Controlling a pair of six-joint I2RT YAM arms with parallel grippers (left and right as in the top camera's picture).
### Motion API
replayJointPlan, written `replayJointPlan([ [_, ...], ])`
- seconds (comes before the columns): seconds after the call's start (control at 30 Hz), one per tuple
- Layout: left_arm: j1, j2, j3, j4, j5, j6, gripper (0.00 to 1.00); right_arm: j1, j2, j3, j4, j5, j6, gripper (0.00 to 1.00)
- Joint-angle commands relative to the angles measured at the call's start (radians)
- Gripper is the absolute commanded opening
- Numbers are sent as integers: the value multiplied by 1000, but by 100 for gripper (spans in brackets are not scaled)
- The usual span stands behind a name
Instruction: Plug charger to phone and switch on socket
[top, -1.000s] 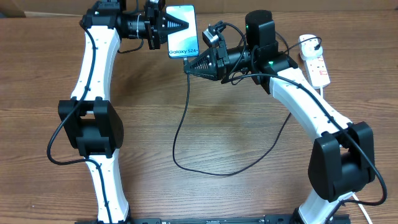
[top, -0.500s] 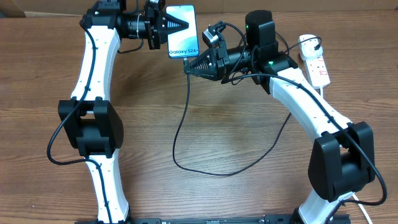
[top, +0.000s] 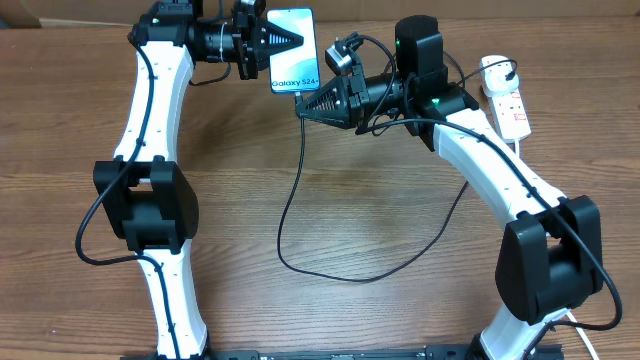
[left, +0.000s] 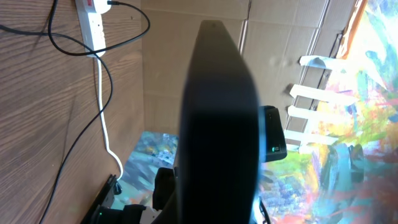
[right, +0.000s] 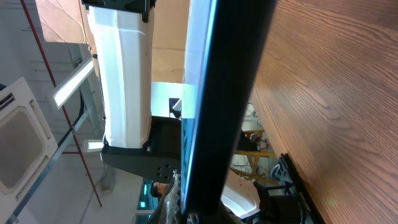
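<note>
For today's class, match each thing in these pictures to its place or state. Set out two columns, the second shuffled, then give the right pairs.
Column one:
1. the phone
2. the charger
3. the socket
4. the right gripper

Column two:
A. white, lying at the table's far right
B. shut on the cable's end, by the phone's lower edge
C. gripped by the left gripper, screen lit
D. thin and black, looping across the table's middle

Pairs: 1-C, 2-D, 3-A, 4-B

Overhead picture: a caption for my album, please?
Left gripper holds the phone; right gripper holds the charger at its edge.
</note>
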Motion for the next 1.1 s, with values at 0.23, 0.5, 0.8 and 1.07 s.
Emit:
replayJointPlan([
  [0.23, -2, -14, 21, 4, 42, 29, 4, 6, -4, 8, 9, 3, 6, 4],
  [0.5, -10, -14, 21, 5, 42, 27, 5, 6, -4, 8, 10, 3, 9, 4],
  [0.8, -10, -14, 21, 4, 42, 27, 4, 6, -4, 8, 10, 11, 14, 4],
  [1.07, -14, -14, 21, 4, 42, 35, 4, 6, -4, 8, 10, 10, 24, 4],
])
